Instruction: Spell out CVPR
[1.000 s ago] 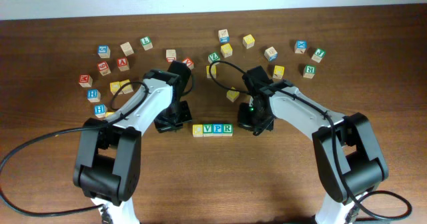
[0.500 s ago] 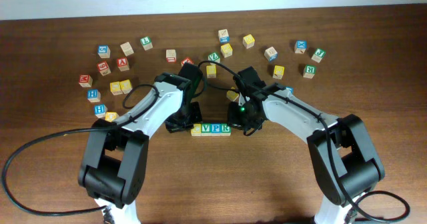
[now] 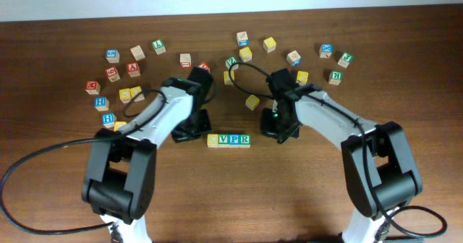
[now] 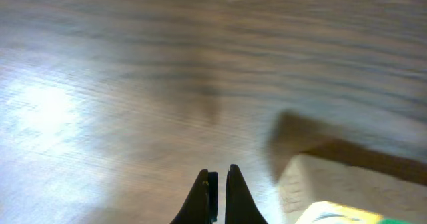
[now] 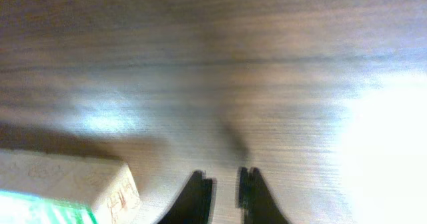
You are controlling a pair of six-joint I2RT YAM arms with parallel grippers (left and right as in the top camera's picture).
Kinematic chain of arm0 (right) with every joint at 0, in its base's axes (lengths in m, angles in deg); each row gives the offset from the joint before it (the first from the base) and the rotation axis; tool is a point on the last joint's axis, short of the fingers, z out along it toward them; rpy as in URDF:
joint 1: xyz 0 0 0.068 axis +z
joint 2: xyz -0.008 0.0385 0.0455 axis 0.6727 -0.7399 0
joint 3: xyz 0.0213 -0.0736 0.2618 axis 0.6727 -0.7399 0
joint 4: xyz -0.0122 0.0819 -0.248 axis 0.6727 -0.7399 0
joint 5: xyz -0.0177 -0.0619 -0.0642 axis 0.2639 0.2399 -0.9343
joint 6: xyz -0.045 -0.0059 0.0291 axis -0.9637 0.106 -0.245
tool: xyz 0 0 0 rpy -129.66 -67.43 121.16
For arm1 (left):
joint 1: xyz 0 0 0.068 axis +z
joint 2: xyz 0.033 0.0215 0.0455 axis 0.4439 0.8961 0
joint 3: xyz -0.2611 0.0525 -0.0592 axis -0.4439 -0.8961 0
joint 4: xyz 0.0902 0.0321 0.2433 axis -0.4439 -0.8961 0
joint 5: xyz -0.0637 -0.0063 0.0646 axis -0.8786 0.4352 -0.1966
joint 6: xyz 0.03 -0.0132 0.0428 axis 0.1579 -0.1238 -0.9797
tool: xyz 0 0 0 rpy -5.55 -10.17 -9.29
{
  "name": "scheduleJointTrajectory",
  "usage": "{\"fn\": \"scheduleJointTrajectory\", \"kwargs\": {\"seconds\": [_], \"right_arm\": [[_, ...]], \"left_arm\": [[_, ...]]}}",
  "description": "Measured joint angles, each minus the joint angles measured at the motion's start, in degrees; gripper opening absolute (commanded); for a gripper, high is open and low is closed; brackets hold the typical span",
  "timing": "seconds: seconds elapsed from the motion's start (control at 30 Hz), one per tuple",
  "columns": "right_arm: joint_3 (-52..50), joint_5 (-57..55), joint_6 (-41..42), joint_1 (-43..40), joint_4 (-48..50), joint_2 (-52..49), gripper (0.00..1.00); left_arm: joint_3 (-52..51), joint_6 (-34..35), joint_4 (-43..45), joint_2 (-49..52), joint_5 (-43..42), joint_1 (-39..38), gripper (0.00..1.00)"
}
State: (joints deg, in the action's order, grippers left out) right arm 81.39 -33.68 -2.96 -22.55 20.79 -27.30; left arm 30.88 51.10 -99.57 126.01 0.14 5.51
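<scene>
On the brown table (image 3: 231,192), the CVPR row (image 3: 228,139) lies between the two arms, its cubes touching side by side. The left fingers (image 4: 235,196), clenched on nothing, sit just off its C end. The right fingers (image 5: 197,197), all but pressed together and empty, sit near the R end, clear of it.

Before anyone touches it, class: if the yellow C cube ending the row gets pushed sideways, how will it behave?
The C cube looks like stiff wood, likely keeping its shape. Flat faces suggest sliding, not rolling. It seems to touch the V cube, so pushing that way would probably shift the row.
</scene>
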Motion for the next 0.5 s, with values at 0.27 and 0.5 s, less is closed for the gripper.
{"fn": "scheduleJointTrajectory", "kwargs": {"seconds": [0.27,0.5], "right_arm": [[17.16,-3.23,-8.37,-8.74,-31.34,19.08,0.98],[11.08,-7.78,-6.91,-3.10,-35.56,57.44,0.98]], "left_arm": [[5.60,-3.65,-9.18,-23.08,4.02,14.84,0.99],[6.01,-4.72,-14.12,-27.56,4.85,16.22,0.99]]}}
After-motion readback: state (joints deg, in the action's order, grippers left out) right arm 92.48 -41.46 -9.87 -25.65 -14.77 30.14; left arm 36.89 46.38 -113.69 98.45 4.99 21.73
